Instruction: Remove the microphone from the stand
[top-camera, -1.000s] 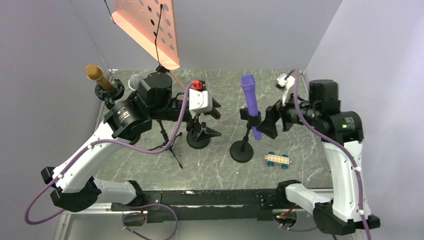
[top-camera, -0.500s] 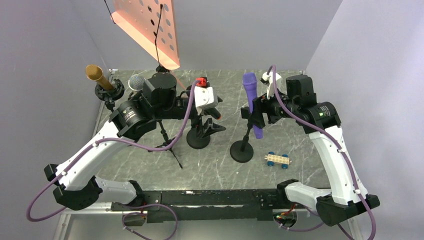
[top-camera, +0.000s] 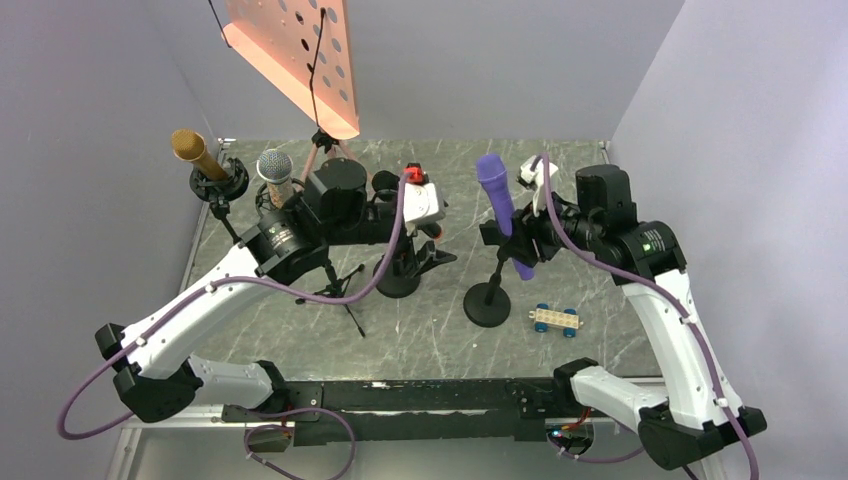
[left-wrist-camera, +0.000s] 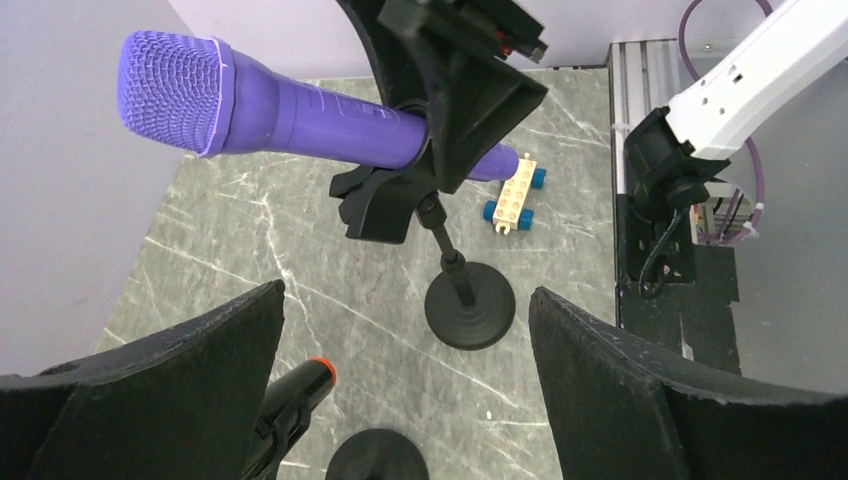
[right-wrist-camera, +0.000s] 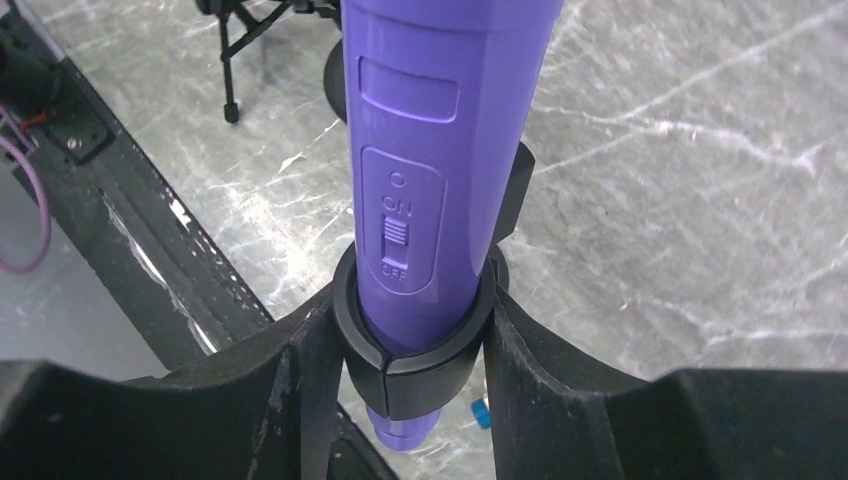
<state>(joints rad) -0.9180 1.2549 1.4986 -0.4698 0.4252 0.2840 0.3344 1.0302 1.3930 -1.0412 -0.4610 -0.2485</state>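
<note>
Item: purple mic, seated in clip of desk stand, head tilted toward 11 o'clock in top view. R gripper: fingers pinch clip from both sides, mic inside it. L gripper: jaws spread wide, nothing held, at 9 o'clock of desk stand, apart. Also: toy brick car, just beside stand base at 3 o'clock

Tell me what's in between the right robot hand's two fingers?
The stand's black clip, wrapped around the purple microphone handle. The right wrist view shows it: the fingers touch the clip on either side.
</note>
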